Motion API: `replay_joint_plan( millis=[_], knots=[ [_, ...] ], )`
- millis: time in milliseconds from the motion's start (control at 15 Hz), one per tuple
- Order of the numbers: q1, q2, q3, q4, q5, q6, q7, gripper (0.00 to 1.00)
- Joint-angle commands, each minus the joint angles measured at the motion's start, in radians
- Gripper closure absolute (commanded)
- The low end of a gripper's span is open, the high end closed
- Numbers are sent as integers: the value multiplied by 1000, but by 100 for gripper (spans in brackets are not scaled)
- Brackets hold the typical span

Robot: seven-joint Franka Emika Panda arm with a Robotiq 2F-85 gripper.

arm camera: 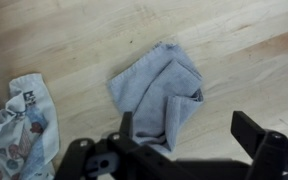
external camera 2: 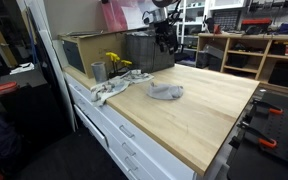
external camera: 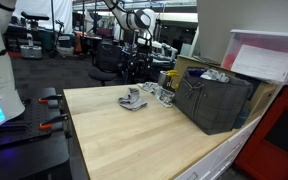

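Busy lab room, with a pale wooden worktop (external camera: pixel 134 140) in the foreground. Near its middle, a crumpled gray cloth (arm camera: pixel 159 95), lying loose on the wood and free of any grip. Straight above it, the gripper (arm camera: pixel 184 135), fingers (arm camera: pixel 126 128) spread wide apart, nothing between them and clear of the fabric. Raised off the surface in an exterior view, close to the front of a dark crate (external camera 2: pixel 144 50). Beside the gray cloth, near but not touching, a patterned rag (arm camera: pixel 19 125). By the rag, toward the table's edge, a metal cup (external camera 2: pixel 98 71) and something yellow (external camera 2: pixel 116 62), perhaps flowers, too small to tell.
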Motion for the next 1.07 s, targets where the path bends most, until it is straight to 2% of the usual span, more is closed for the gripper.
replay_joint_plan(
  millis=[0,333,1000],
  knots=[
    [-53,49,-1,1,129,-11,-77,0],
    [-67,154,8,12,205,-20,-50,0],
    [-68,270,-7,14,181,-12,-16,0]
  ],
)
